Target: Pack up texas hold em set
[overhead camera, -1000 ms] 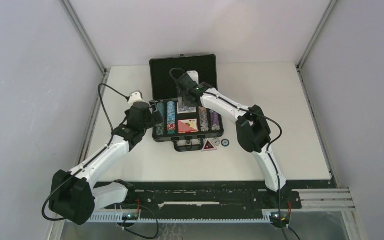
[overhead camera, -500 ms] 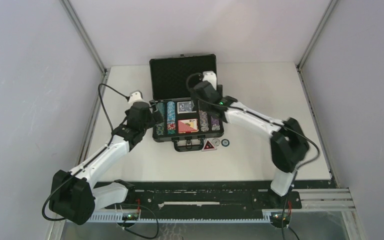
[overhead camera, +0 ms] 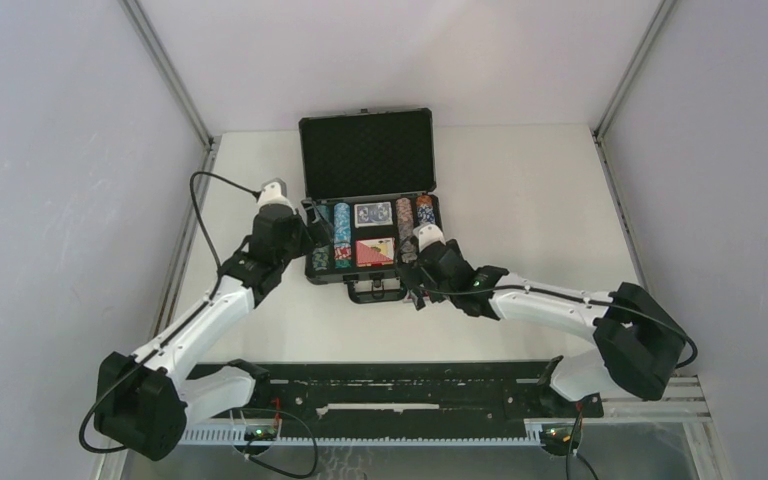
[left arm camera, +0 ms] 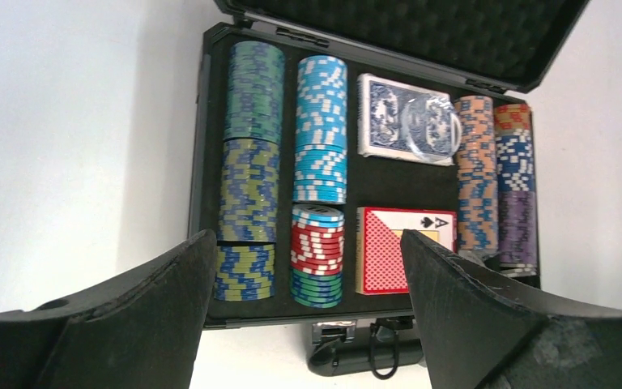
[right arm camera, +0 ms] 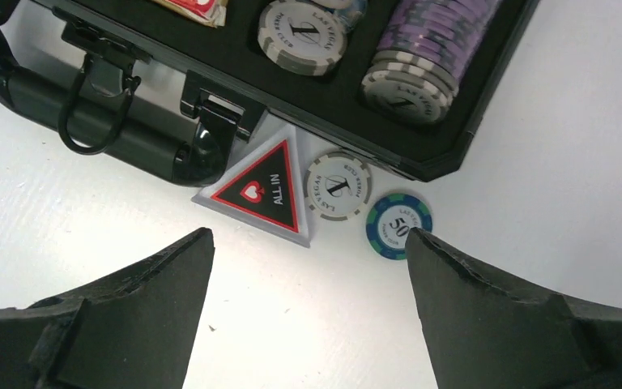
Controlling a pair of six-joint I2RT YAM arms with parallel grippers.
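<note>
Both left gripper and right gripper are gaping empty, the right hovering over the triangular button, grey chip and blue chip lying just beside the open case. Flat, light and slick, these are probably needing edge-on pinches.

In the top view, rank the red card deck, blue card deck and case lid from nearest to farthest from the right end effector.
1. red card deck, front compartment.
2. blue card deck, directly behind it.
3. case lid, open at the far back.
</note>
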